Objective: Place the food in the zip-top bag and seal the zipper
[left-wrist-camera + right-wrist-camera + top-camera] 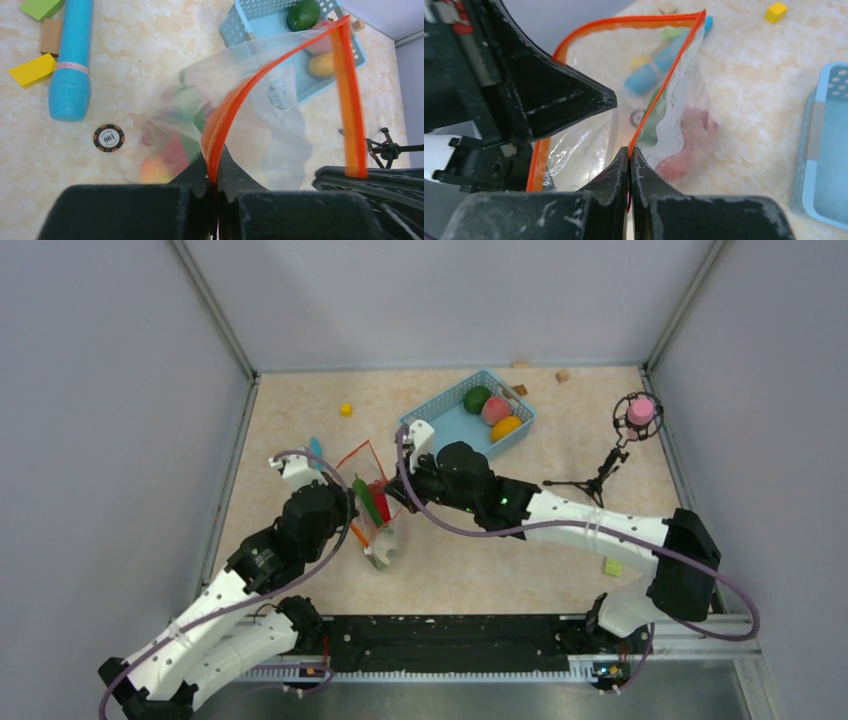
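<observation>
The clear zip-top bag (372,525) stands between both arms, mouth held open. My left gripper (216,172) is shut on one side of the orange-red zipper (235,100). My right gripper (629,152) is shut on the opposite zipper (664,82) strip. In the top view the left gripper (350,508) and right gripper (393,490) flank the bag. Red and green food (175,150) shows blurred through the plastic, and a red piece (684,145) lies low in the bag. A green fruit (477,399), a pink peach (495,410) and a yellow mango (506,427) lie in the blue basket (447,426).
A light-blue stick (70,60), a poker chip (108,138) and small blocks (32,70) lie left of the bag. A small black tripod with a pink top (637,415) stands at the right. A yellow block (345,409) and a green block (612,566) lie loose on the table.
</observation>
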You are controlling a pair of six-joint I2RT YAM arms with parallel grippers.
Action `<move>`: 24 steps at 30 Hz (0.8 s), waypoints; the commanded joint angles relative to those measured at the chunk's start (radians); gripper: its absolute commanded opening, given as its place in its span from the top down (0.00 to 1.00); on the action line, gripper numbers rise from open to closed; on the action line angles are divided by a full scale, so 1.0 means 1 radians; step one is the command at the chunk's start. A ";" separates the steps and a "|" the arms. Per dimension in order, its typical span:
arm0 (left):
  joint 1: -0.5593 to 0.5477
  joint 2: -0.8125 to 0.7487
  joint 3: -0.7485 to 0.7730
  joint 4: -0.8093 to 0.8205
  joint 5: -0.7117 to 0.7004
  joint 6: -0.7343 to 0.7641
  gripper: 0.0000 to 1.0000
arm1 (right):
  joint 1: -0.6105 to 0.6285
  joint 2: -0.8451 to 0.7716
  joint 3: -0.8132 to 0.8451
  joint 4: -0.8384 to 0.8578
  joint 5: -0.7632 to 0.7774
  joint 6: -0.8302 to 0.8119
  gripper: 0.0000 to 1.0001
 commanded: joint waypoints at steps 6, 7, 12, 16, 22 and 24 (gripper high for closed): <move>-0.001 -0.066 -0.003 0.006 -0.069 -0.035 1.00 | -0.006 -0.106 0.024 0.094 0.095 -0.054 1.00; -0.001 -0.072 -0.003 0.002 -0.074 -0.039 1.00 | -0.007 -0.109 0.017 0.092 0.095 -0.055 1.00; -0.002 -0.093 -0.007 -0.008 -0.103 -0.049 1.00 | -0.031 -0.093 0.012 0.048 0.137 -0.059 1.00; -0.001 -0.080 -0.008 -0.004 -0.105 -0.048 1.00 | -0.086 -0.089 -0.005 0.027 0.072 -0.028 0.96; -0.001 -0.023 0.000 0.007 -0.089 -0.038 1.00 | -0.122 -0.090 -0.059 0.002 -0.013 -0.025 0.66; -0.001 -0.007 0.002 0.010 -0.081 -0.035 1.00 | -0.133 -0.097 -0.068 -0.014 -0.027 -0.023 0.36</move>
